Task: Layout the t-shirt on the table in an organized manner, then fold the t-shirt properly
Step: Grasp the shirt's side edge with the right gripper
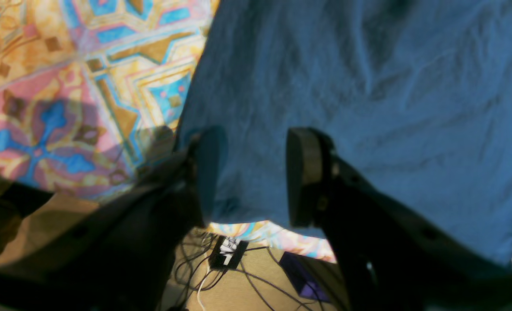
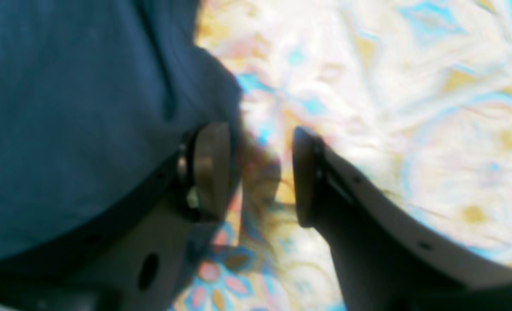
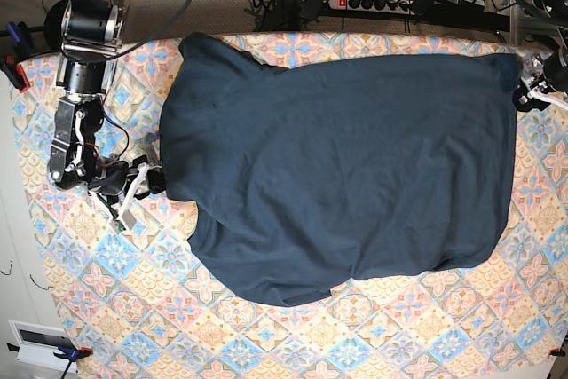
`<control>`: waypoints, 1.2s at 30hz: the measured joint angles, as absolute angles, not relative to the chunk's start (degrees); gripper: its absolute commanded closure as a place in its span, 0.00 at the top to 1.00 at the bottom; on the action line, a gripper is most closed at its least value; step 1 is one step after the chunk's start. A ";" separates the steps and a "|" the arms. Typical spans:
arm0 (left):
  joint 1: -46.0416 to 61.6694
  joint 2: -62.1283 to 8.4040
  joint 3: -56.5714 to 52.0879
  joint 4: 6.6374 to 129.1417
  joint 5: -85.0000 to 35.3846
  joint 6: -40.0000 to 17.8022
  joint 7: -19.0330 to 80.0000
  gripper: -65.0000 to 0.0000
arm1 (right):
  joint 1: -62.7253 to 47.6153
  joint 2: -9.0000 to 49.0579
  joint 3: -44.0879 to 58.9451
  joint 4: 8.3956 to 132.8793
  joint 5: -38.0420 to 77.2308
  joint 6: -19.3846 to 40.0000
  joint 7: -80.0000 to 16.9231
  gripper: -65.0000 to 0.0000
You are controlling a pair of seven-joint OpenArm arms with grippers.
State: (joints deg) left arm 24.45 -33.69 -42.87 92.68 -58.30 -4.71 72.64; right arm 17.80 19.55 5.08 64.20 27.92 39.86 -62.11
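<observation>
The dark navy t-shirt [image 3: 337,166] lies spread over most of the patterned table [image 3: 426,326], with wrinkles and an uneven lower hem. My right gripper [image 3: 146,179] sits low at the shirt's left edge. In the right wrist view the right gripper [image 2: 258,172] is open, bare table showing between its fingers and the t-shirt [image 2: 66,108] just beside the left one. My left gripper [image 3: 525,90] is at the shirt's far right corner. Its wrist view shows the left gripper [image 1: 254,177] open over the t-shirt [image 1: 368,108] edge, close to the table's rim.
Beyond the table's far edge the floor holds a power strip [image 3: 373,2] and tangled cables [image 1: 221,276]. Small clamps [image 3: 18,73] grip the cloth at the table's sides. Bare patterned cloth [image 1: 66,99] lies right of the left gripper.
</observation>
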 measured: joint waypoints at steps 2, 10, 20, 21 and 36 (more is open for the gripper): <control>24.47 -33.63 -42.87 92.68 -58.30 -4.71 72.69 0.39 | 18.37 19.68 5.04 62.35 27.24 39.83 -62.19 0.37; 24.49 -33.63 -42.87 92.68 -58.30 -4.71 72.66 0.39 | 20.43 19.84 5.34 61.12 28.45 39.83 -61.65 0.37; 24.47 -33.63 -42.87 92.68 -58.30 -4.69 72.69 0.39 | 22.37 19.00 5.54 60.88 31.62 39.79 -61.39 0.37; 24.47 -33.63 -42.87 92.68 -58.33 -4.71 72.69 0.39 | 22.28 18.00 5.69 60.86 31.42 39.79 -61.49 0.37; 24.75 -33.63 -42.87 92.68 -58.30 -4.71 72.84 0.39 | 21.71 13.65 5.32 60.64 26.85 39.83 -59.57 0.37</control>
